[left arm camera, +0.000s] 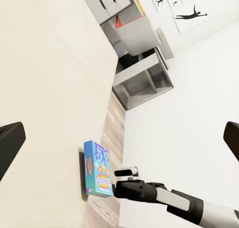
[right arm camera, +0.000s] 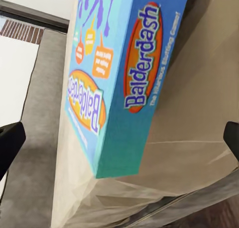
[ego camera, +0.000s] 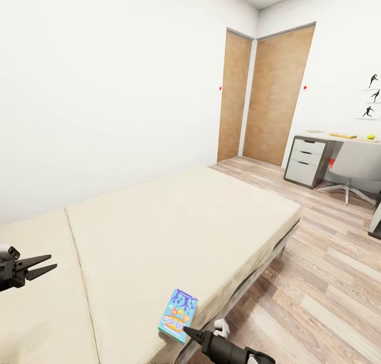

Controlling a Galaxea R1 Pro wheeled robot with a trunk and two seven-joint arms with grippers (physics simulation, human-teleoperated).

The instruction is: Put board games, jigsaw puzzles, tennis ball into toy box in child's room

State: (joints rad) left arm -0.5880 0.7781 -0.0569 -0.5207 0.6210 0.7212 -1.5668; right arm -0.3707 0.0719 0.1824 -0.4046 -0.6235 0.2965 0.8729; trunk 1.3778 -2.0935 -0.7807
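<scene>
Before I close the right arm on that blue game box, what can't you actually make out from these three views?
- Right gripper, head view: its fingertips overlap the blue Balderdash board game box; contact unclear.
- Same box, right wrist view: top cut off by the frame edge.
- Small yellow-green tennis ball on the far light-grey desk: flat items beside it too small to identify.
- Left gripper: open, over the beige mattress.

The beige bed [ego camera: 174, 221] carries one blue board game [ego camera: 178, 314] near its front edge.

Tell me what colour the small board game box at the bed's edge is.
Blue, shading to teal, with an orange Balderdash logo: the small blue board game box, best in the right wrist view.
</scene>
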